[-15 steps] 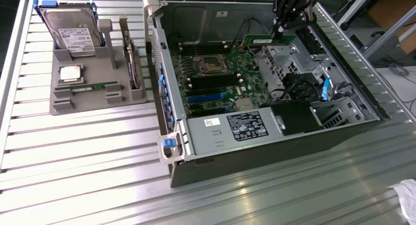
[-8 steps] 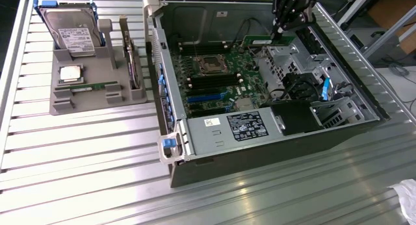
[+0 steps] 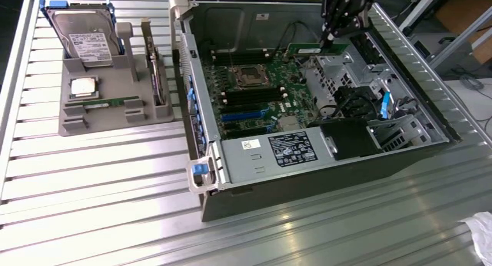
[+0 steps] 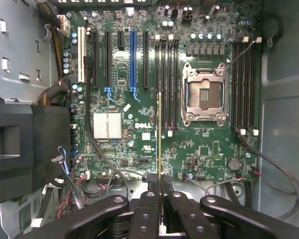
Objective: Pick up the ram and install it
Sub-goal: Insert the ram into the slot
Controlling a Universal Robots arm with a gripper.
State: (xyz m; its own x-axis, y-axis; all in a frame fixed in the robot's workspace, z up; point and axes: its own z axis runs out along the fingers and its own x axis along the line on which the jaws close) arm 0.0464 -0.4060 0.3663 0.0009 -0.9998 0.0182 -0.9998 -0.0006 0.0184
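Hovering inside the open computer case [image 3: 323, 188], the end effector [image 4: 159, 183] is clenched on the ram [image 4: 159, 129], held edge-down above the memory slots [image 4: 170, 79]. If it comes down skewed, I'd guess it could miss its slot, jam on the latches or scrape the motherboard [image 4: 139, 149].

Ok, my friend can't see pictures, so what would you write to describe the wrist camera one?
The gripper is shut on the ram, a thin stick seen edge-on, held over a green motherboard inside an open computer case. It runs alongside long black memory slots, next to an empty silver processor socket.
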